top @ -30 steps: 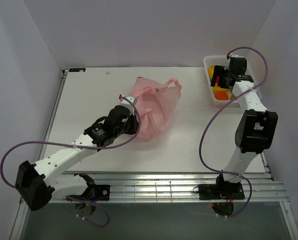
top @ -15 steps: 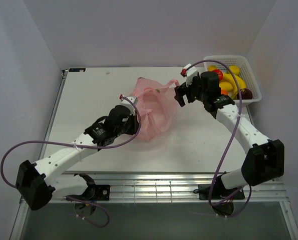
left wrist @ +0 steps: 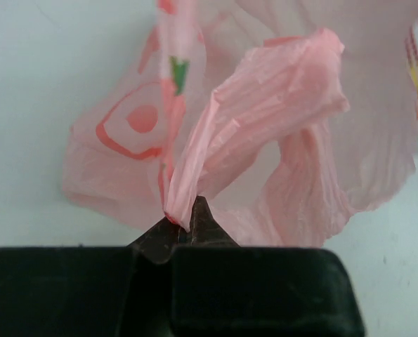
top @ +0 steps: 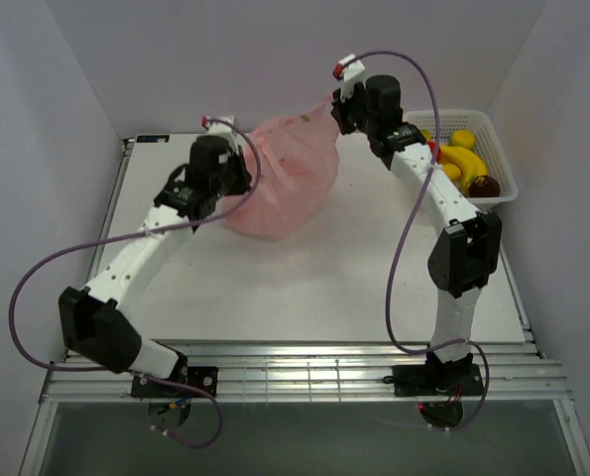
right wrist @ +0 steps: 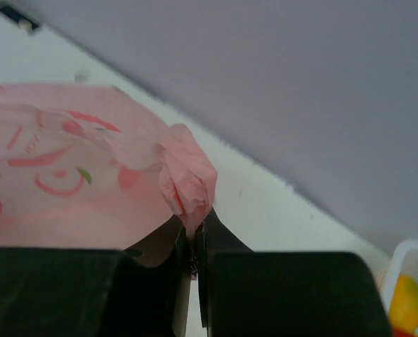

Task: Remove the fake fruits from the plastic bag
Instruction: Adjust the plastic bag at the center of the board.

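Both the left hand [left wrist: 187, 221] and the right hand [right wrist: 194, 237] pinch bunched folds of the plastic bag [top: 280, 183], which hangs stretched between them near the tabletop's [top: 374, 288] far edge.

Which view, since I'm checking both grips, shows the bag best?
Top external: the whole bag shows, held between the left gripper and the right gripper. Each wrist view shows only a bunched fold of pink plastic pinched in its own shut jaws.

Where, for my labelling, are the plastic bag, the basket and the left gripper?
plastic bag [top: 280, 183], top view, bulging pink body.
basket [top: 504, 151], top view, right rim.
left gripper [left wrist: 193, 209], left wrist view, pinched fingertips.
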`<action>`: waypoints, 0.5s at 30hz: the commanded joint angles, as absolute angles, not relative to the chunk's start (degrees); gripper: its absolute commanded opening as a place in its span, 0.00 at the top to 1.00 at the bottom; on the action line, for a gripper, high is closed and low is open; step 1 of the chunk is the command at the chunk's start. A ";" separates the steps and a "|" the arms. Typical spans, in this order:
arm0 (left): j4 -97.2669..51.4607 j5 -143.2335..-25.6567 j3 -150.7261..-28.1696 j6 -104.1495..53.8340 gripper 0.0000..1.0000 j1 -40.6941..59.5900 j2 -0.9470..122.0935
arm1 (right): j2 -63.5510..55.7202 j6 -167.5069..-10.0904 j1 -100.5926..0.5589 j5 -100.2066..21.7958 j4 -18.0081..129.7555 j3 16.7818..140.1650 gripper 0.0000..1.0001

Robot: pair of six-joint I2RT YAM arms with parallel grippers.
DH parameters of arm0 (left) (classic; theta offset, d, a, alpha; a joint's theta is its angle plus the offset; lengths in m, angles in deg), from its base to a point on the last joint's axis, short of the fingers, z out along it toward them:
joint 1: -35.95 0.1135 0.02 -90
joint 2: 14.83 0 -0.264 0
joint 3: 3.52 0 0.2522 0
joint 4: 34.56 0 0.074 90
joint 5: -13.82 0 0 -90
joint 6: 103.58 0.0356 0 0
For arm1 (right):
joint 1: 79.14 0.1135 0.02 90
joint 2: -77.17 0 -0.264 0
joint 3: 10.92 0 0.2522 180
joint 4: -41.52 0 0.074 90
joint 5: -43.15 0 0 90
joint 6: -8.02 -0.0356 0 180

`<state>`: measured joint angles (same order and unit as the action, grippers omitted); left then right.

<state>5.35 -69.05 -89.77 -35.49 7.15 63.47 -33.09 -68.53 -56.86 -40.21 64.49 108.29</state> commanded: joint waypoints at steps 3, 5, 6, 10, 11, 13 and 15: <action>4.08 -74.07 -122.10 -26.25 1.00 22.21 74.01 | -34.73 -77.67 -56.90 -36.66 56.08 132.03 0.92; 3.02 -75.74 -125.55 -24.92 1.00 24.07 74.03 | -31.05 -79.33 -57.43 -36.82 48.45 125.92 0.92; 2.93 -75.22 -124.78 -24.92 1.00 25.30 72.81 | -25.63 -80.48 -58.57 -36.91 44.94 121.01 0.92; -2.85 -74.51 -103.73 -29.73 1.00 27.51 63.87 | -14.08 -89.88 -63.93 -25.45 19.20 81.18 0.92; -4.44 -74.60 -98.54 -30.97 1.00 27.60 62.18 | -13.72 -90.50 -64.55 -22.70 14.54 77.32 0.92; -8.39 -77.49 -84.82 -34.39 1.00 27.51 58.84 | -14.50 -90.16 -64.38 -16.57 13.97 70.29 0.92; -9.02 -78.99 -78.91 -37.21 1.00 27.51 58.73 | -18.08 -91.47 -62.89 -11.54 15.02 68.85 0.92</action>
